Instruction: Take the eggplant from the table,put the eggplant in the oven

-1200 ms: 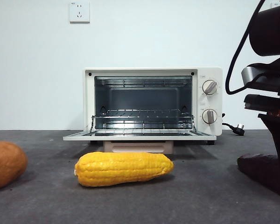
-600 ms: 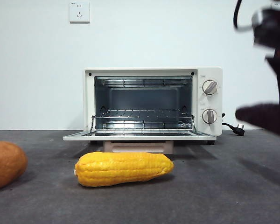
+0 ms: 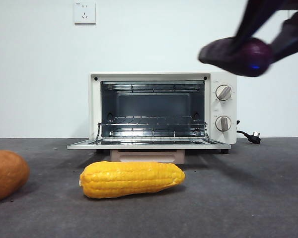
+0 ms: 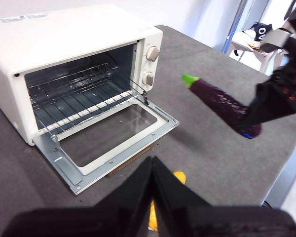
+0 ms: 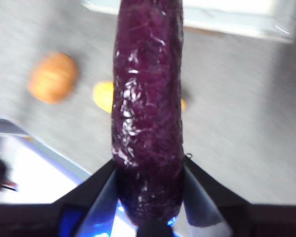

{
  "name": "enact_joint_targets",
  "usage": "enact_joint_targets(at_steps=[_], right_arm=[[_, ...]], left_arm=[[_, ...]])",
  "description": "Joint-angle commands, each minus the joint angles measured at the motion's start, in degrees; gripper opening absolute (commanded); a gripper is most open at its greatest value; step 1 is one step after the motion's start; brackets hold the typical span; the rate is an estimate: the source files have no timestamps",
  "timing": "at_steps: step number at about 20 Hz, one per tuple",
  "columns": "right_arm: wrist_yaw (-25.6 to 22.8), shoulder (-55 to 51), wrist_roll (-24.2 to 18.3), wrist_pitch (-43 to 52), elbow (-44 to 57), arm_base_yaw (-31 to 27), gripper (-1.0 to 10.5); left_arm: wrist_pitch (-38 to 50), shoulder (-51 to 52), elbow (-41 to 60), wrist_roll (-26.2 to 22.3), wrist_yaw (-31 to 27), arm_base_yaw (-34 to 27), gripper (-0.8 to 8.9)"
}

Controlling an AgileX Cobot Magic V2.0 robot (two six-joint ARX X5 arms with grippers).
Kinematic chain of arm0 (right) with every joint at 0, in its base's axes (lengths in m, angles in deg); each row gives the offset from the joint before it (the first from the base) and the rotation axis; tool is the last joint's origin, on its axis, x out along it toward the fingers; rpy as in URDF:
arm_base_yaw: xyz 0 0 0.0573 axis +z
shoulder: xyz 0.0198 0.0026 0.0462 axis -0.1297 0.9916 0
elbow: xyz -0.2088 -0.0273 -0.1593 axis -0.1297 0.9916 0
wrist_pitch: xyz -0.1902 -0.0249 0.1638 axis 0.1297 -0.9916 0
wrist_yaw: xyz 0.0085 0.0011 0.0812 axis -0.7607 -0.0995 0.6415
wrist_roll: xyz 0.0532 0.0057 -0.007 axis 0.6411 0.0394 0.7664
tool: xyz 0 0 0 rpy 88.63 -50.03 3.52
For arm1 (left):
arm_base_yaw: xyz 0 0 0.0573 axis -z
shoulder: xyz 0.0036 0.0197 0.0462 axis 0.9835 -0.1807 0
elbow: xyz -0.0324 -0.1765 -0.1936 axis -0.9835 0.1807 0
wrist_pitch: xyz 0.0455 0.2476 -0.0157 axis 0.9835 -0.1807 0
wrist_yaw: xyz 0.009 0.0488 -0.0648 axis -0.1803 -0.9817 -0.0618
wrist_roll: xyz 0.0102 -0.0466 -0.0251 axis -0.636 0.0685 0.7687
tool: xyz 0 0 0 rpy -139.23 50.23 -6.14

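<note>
The dark purple eggplant (image 3: 236, 55) hangs in the air at the upper right of the front view, level with the oven's top edge, held by my right gripper (image 3: 268, 37). In the right wrist view the eggplant (image 5: 148, 108) fills the middle, clamped between the two jaws at its rounded end. The left wrist view shows the eggplant (image 4: 219, 101) with its green stem pointing toward the oven (image 4: 74, 59). The cream-white oven (image 3: 163, 110) stands with its door folded down and its wire rack bare. My left gripper (image 4: 152, 170) is shut, hovering high above the table (image 3: 228, 198).
A yellow corn cob (image 3: 131, 179) lies in front of the oven door (image 3: 148, 145). An orange-brown vegetable (image 3: 6, 174) sits at the left edge. The oven's black cord and plug (image 3: 251, 136) lie to its right. A wall socket (image 3: 84, 12) is above.
My right gripper has lifted the eggplant from the table at the right edge, raised it to the oven's top height and carried it leftward. Corn, orange vegetable and oven have not moved.
</note>
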Motion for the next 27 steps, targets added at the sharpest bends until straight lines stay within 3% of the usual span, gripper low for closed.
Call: enact_joint_targets(at_steps=[1, 8, 13, 19, 23, 27], right_arm=[[3.2, 4.5, 3.4, 4.7, -0.4, 0.1, -0.1], [6.9, 22.3, 12.2, 15.3, -9.4, 0.0, -0.1], [6.5, 32.2, 22.2, 20.8, -18.6, 0.0, -0.1], [-0.3, 38.7, 34.1, 27.6, -22.1, 0.0, -0.1], [-9.6, 39.7, 36.8, 29.7, -22.1, 0.1, -0.1], [-13.8, 39.7, 39.4, 34.1, -22.1, 0.1, -0.1]], left_arm=[[0.0, 0.1, 0.2, 0.2, 0.2, 1.0, -0.06], [0.0, 0.1, 0.2, 0.2, 0.2, 3.7, -0.06], [-0.3, 0.1, 0.2, 0.2, 0.2, 5.5, -0.06], [-0.4, 0.1, 0.2, 0.2, -0.2, 6.8, -0.06], [-0.5, 0.1, 0.2, 0.2, -0.2, 6.8, -0.06], [-0.6, 0.1, 0.2, 0.2, -0.2, 7.3, -0.06]])
